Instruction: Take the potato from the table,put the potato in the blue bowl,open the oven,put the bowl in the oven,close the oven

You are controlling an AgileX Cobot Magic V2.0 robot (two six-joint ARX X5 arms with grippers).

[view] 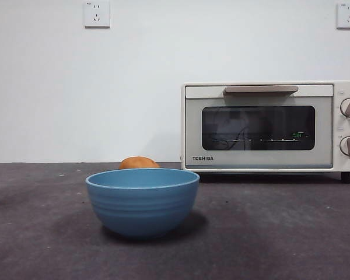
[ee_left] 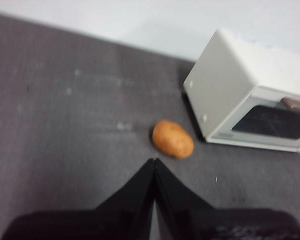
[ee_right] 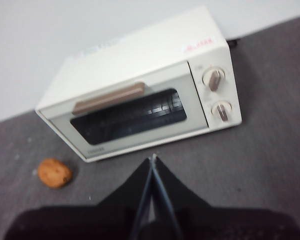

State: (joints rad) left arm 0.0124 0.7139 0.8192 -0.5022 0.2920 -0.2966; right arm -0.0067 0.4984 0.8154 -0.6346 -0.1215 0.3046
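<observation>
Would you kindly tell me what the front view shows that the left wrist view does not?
Only the front view shows the round mid-blue bowl, the oven's two knobs and two wall sockets. Only the left wrist view shows the shut left pincer. Both show the oval orange-brown potato, the cream-white toaster oven and the dark grey table.

A smooth oval orange-brown potato (ee_left: 173, 139) lay bare on the flat dark grey speckled desk (view: 280, 233), just beside the left end of the cream-white boxy TOSHIBA toaster oven (view: 268, 125). The oven's dark glass door was shut, its beige bar handle up top. A round mid-blue ridged bowl (view: 142, 201) stood upright and empty, nearer the front camera than the potato.
</observation>
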